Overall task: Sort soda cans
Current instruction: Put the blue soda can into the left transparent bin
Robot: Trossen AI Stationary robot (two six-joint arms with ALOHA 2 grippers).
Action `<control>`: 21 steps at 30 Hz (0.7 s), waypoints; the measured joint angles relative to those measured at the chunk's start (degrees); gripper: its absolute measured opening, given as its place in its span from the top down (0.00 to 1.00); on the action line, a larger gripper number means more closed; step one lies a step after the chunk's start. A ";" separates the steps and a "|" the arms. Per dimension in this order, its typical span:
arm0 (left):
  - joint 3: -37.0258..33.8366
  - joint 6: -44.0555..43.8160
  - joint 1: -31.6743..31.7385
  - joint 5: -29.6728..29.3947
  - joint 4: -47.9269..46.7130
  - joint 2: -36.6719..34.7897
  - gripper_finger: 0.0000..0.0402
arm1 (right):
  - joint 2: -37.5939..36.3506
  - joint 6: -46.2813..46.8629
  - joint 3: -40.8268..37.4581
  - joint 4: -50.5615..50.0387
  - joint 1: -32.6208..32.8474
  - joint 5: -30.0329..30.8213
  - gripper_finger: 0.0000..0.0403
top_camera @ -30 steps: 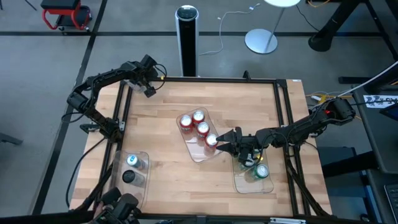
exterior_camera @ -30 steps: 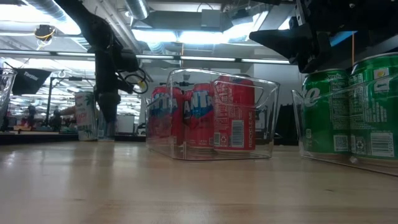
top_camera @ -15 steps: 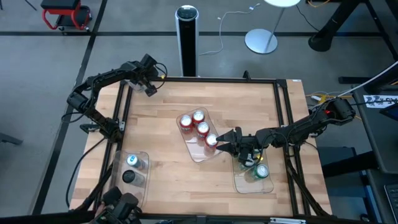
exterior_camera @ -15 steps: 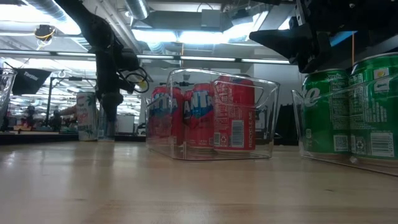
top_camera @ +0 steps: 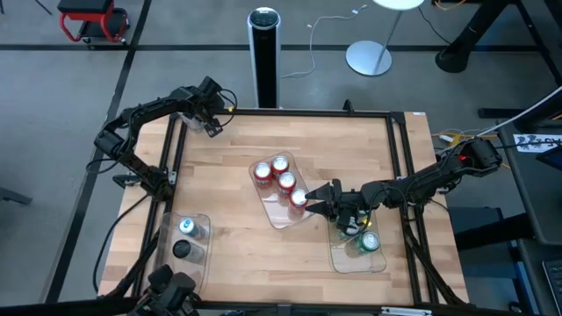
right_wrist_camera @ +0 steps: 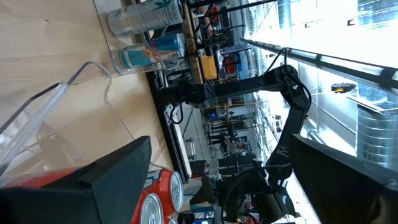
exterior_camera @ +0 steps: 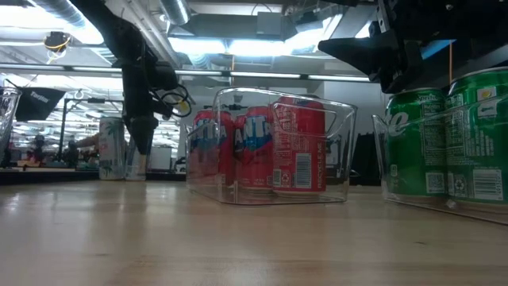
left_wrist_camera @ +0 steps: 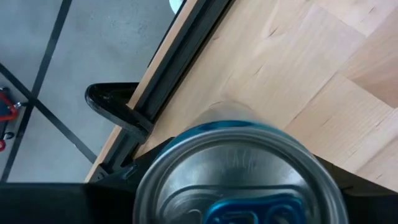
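My left gripper (top_camera: 212,125) is at the far left corner of the table (top_camera: 228,167), its fingers set on either side of a silver can with a blue tab (left_wrist_camera: 239,177). I cannot tell whether they have closed onto it. That can (exterior_camera: 113,148) stands upright beside the black table frame (left_wrist_camera: 186,56); its label is too far off to read.

My right gripper (top_camera: 323,201) hangs with its fingers spread and nothing between them, above the gap between the middle tray (top_camera: 283,217) and the right tray (top_camera: 338,261).

The four red-and-white cans (top_camera: 283,182) stand in a cluster in the clear middle tray. From table height their sides (exterior_camera: 262,155) show blue-and-white lettering, but only fragments come through the plastic, and a barcode on the nearest one.

The green cans (exterior_camera: 446,143) sit in the right tray, with white script I cannot make out and small print panels below.

Two more cans (top_camera: 186,228) stand in the left tray (top_camera: 203,263), near the table's front edge.

A tall black-and-silver cylinder (top_camera: 264,53) stands on the floor beyond the table.
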 joint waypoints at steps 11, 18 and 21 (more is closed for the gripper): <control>0.00 -1.77 -0.77 -0.07 -0.04 -0.03 0.43 | 0.00 -0.02 0.00 0.00 0.02 0.00 0.07; 0.20 -3.42 -5.18 0.52 -0.64 -3.96 0.43 | 0.00 -0.04 0.00 -0.02 0.00 0.00 0.07; 1.15 -4.98 -7.42 0.35 -2.35 -6.43 0.43 | 0.00 -0.04 0.00 0.00 0.00 0.00 0.07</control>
